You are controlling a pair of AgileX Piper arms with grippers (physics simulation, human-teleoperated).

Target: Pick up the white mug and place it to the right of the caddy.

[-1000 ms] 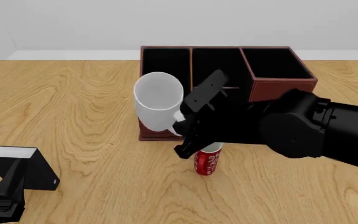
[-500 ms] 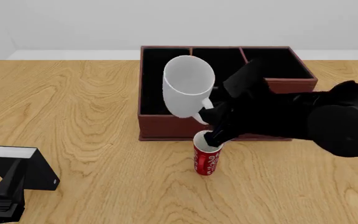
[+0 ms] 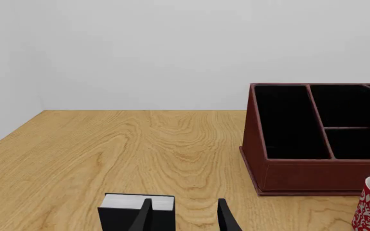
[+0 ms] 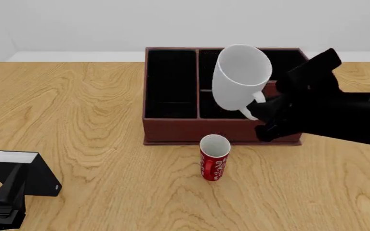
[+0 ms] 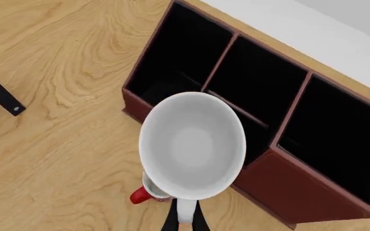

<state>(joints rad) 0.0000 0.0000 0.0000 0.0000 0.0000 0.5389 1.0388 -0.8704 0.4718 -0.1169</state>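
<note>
Mug: plain glossy white ceramic mug (image 4: 240, 77) with a loop handle, airborne and tilted, mouth turned up toward the front camera, hanging over the middle of the caddy.
Right end effector: right end effector (image 4: 263, 117) closed on the mug's handle; the thin fingers pinch it just below the mug's body in the right wrist view, with nearly no gap between them.
Caddy: large dark reddish-brown rectangular organiser box (image 4: 172, 132) with black-lined compartments, directly beneath and beyond the held mug; its right end is the taller section.
Red mug: slim red mug with white patterning (image 4: 214, 159), upright on the wooden tabletop (image 4: 95, 144), below the held mug on the near side of the caddy, apart from it.
Left end effector: left end effector (image 3: 183, 217) low over the tabletop, fingers parted, holding nothing; small black box with a grey top (image 3: 136, 211) sits just ahead of one finger.
Stage: carry under way; mug not yet over the bare tabletop right of the caddy.
Risk, grip: a pinch on the handle alone lets the heavy body swing or twist, so it may land tilted.
Risk, clearance: descending too soon would catch the taller right section or drop the mug into a compartment.
Risk, arm: the bulky black forearm passes near the red mug and could topple it if it dips.
</note>
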